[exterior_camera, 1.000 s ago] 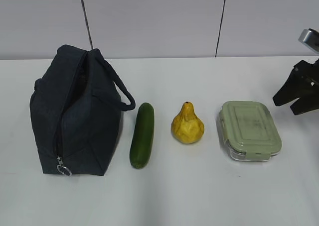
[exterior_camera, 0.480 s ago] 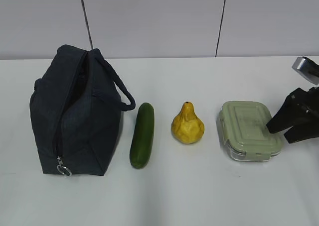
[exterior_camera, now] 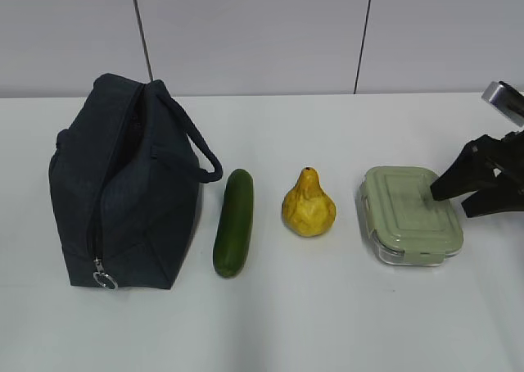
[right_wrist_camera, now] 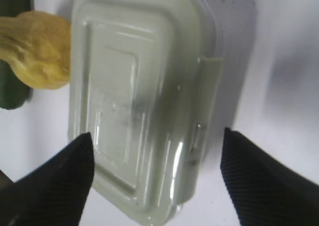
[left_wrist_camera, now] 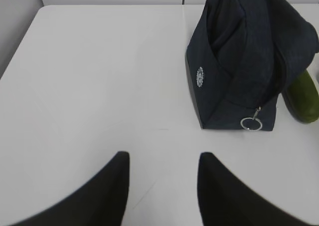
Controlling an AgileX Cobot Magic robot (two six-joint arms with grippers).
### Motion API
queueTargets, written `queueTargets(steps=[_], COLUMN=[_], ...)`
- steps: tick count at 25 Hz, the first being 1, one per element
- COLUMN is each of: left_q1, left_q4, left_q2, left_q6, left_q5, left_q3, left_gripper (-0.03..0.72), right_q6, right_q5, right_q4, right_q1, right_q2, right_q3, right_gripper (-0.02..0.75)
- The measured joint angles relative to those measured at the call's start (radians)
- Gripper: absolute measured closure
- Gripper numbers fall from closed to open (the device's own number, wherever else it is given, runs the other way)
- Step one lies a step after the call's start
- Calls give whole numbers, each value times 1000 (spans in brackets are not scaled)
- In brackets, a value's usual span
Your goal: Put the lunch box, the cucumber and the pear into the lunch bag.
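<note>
The lunch box [exterior_camera: 411, 215] lies flat just right of the pear [exterior_camera: 308, 203]; being rigid with a smooth, likely slippery lid, it is best gripped across its short width, and the right gripper [right_wrist_camera: 157, 178] is still above its right edge with jaws spread wide and nothing held. The exterior view shows the cucumber [exterior_camera: 233, 222] beside the lunch bag [exterior_camera: 127, 188]. Only the left wrist view shows the left gripper [left_wrist_camera: 160, 188], parted, empty and short of the bag.
</note>
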Motion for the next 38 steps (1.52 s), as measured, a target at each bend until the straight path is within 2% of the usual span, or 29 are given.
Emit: queueTargets(steps=[3,22,30,38], left_q1=[0,0,0,0], left_q4=[0,0,0,0], left_q2=[0,0,0,0], left_q6=[0,0,0,0], left_q5=[0,0,0,0], left_q3=[0,0,0,0], left_gripper=[412,412,412,412], right_q6=[-26,-56,-106,-112], right_q5=[0,-5,19,44], right_q4=[38,81,165,161], right_q1=[0,0,0,0], right_q2=[0,103,149,155], right_q3=[0,0,-2,-33], right_gripper=[121,127,139,146])
